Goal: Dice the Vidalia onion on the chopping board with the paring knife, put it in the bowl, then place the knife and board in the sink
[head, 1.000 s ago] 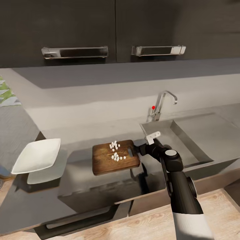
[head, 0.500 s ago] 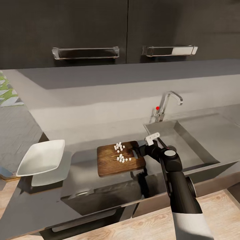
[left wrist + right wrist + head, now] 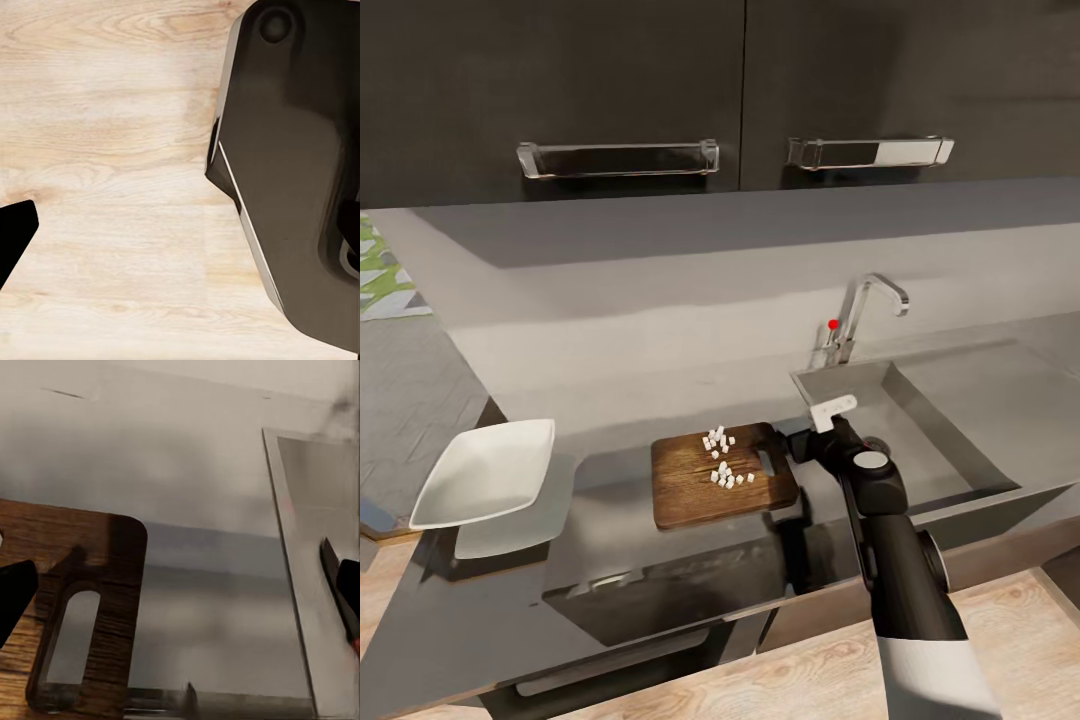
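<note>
So there's one chopping board [image 3: 725,475] on the grey countertop [image 3: 610,470], dark wood grain, rounded corners, oval slot at the end nearest the sink [image 3: 920,420]. Around fifteen small white onion cubes [image 3: 721,460] sit on it in two loose clusters. One white square bowl [image 3: 487,472] is well off to the left with nothing in it that I can see. The steel sink basin has the knife in it, with one chrome tap [image 3: 860,310] and a red knob behind it. The right gripper [image 3: 805,447] hovers between the board's slot end and the sink rim; in the right wrist view a dark blade with red on it, the knife [image 3: 339,589], shows at one fingertip inside the sink's edge. Can't tell if the jaws are clamped. Left wrist view: pale wood floor [image 3: 112,150].
</note>
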Available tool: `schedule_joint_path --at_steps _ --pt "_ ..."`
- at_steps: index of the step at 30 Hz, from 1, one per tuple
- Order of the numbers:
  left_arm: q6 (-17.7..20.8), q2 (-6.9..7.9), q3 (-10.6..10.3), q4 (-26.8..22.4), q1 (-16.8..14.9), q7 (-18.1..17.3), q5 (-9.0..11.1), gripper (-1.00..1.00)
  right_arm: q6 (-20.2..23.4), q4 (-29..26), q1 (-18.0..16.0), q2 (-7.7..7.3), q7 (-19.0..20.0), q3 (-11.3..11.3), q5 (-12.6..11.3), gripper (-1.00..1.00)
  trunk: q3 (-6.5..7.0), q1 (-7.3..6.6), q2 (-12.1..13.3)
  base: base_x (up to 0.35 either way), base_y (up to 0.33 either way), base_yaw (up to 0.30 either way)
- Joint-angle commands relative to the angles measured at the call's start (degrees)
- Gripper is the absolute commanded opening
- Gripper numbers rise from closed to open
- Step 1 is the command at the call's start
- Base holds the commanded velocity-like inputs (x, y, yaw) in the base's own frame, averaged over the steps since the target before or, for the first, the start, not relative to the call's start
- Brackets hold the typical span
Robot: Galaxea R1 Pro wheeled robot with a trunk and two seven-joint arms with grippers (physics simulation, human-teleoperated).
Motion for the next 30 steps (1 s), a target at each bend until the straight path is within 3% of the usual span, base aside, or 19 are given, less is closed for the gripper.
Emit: schedule_joint_path --at_steps 1,30 --pt "-0.05 0.06 -0.49 -0.14 0.02 0.50 0.18 1.00 0.14 0.28 -0.05 0.06 0.13 -0.09 0.57 1.00 -0.10 0.03 -0.11 0.000 0.000 0.000" --pt "-0.04 0.06 -0.52 0.30 0.02 0.49 0.18 1.00 -0.02 2.27 -0.05 0.06 -0.63 -0.17 0.54 1.00 -1.34 0.03 -0.11 0.000 0.019 0.000"
